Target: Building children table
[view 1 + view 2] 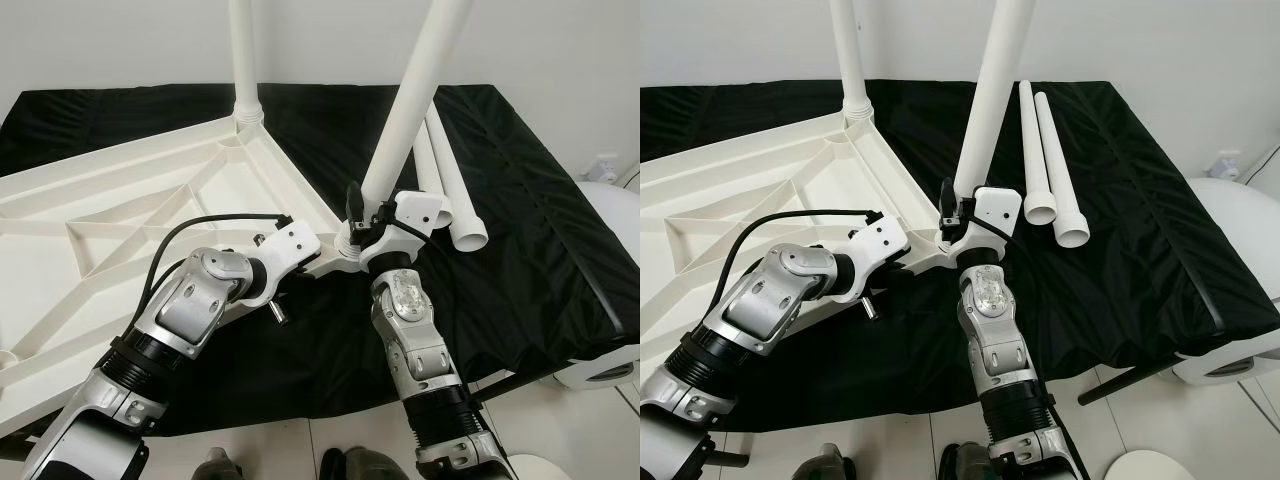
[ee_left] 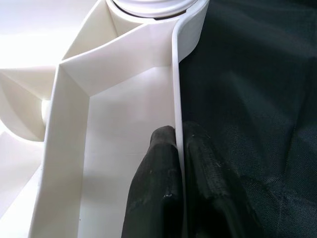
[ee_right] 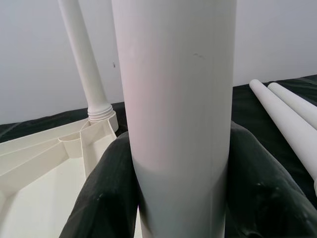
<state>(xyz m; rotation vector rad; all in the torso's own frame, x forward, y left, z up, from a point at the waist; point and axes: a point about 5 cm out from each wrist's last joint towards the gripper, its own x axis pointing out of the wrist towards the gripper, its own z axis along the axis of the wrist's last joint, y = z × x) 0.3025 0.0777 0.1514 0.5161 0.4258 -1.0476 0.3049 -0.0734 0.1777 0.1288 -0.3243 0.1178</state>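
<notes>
A white children's table top (image 1: 90,190) lies upside down on a black cloth (image 1: 530,230). One white leg (image 1: 243,50) stands upright in its far corner socket. My right gripper (image 3: 181,148) is shut on a second white leg (image 1: 412,95), which leans slightly over the near corner socket (image 1: 350,250). Its black fingers (image 3: 106,193) wrap both sides of the tube. My left gripper (image 2: 179,133) is shut on the table top's thin side rim (image 2: 177,74), just short of that corner, with one finger on each side. Two loose legs (image 1: 452,195) lie side by side to the right.
The cloth-covered work surface ends at a front edge (image 1: 540,365) near my right arm. A white rounded object (image 1: 612,205) stands on the floor at the right. A white wall (image 1: 120,40) is behind. My feet (image 1: 340,465) show on the tiled floor below.
</notes>
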